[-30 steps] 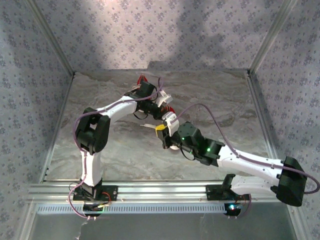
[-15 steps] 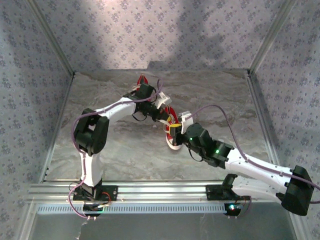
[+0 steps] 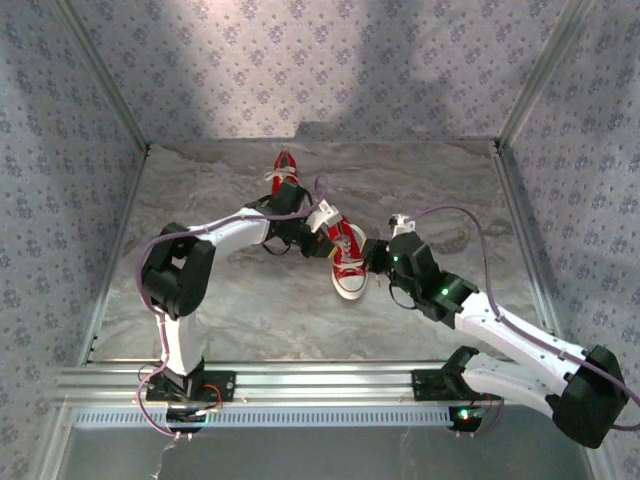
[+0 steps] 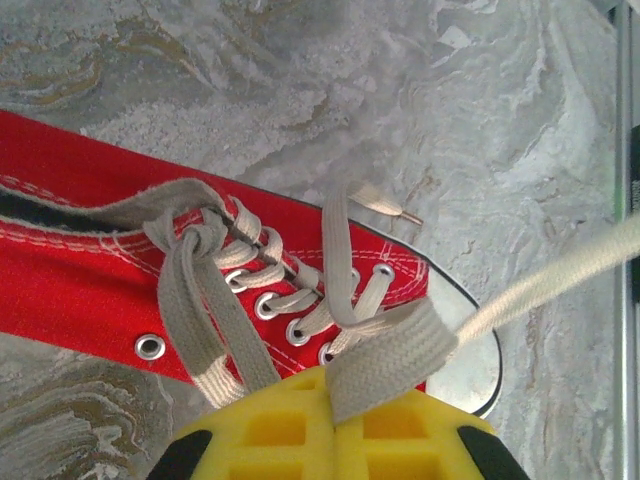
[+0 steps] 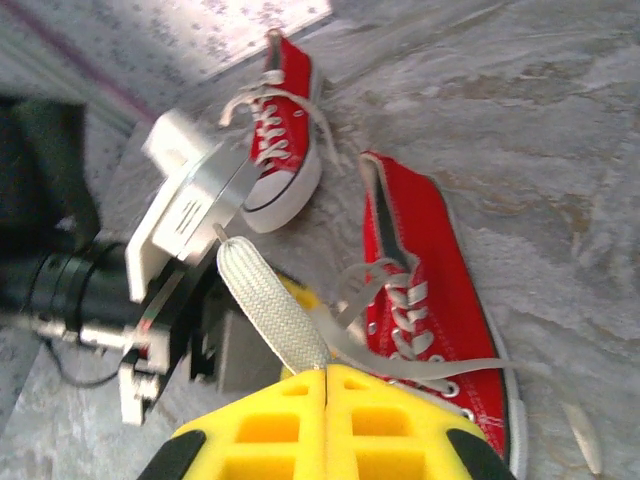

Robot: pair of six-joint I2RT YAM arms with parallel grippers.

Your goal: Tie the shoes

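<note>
Two red shoes with white laces lie on the marbled table. The far shoe [image 3: 284, 168] [image 5: 283, 120] lies near the back. The near shoe [image 3: 350, 262] [image 4: 90, 260] [image 5: 430, 270] lies between my grippers, with a first knot at the top of its lacing. My left gripper [image 3: 325, 243] [image 4: 332, 385] sits at its left side, shut on one flat white lace [image 4: 400, 345]. A taut strand [image 4: 560, 280] runs off to the right. My right gripper [image 3: 373, 256] [image 5: 327, 368] sits at the shoe's right side, shut on the other lace [image 5: 265, 295], whose end sticks up past the pads.
Patterned walls and metal rails [image 3: 300, 380] enclose the table. The left arm's wrist body [image 5: 180, 230] sits close in front of the right gripper. A loose lace tip [image 4: 385, 207] lies on the table beside the near shoe.
The right gripper has swung from the shoe's left across to its right. The left gripper has come down to the shoe's left side. The laces are drawn apart and the shoe is uncovered.
</note>
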